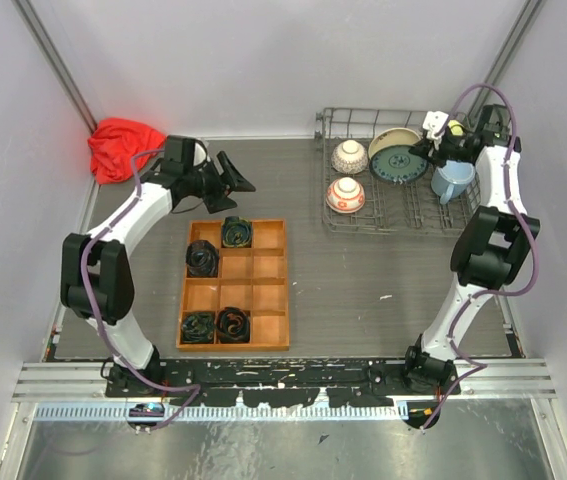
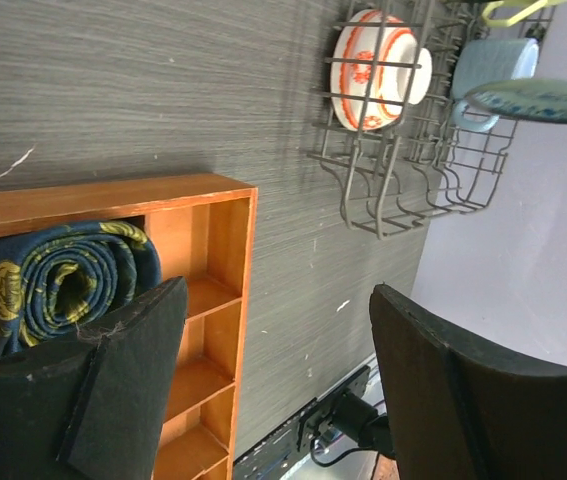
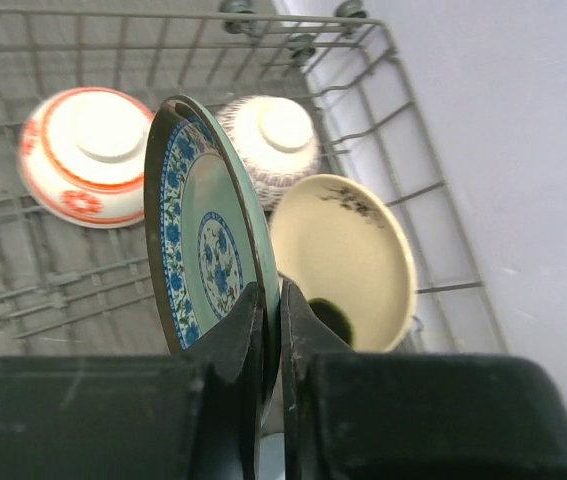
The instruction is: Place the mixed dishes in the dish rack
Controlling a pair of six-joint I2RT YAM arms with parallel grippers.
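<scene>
My right gripper (image 3: 271,300) pinching teal patterned plate (image 3: 208,250) by rim only: may slip, clack cream plate (image 3: 348,255) at its 3 o'clock. My left gripper (image 2: 278,330) wide, empty.

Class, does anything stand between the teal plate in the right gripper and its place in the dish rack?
Nothing visible: bare dish rack wires lie beside the teal plate; the cream plate leans close on its other side.

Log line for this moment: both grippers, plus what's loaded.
right gripper: shut on teal patterned plate, upright over dish rack, beside cream plate | left gripper: open, empty | racked: patterned bowls, blue cup
</scene>
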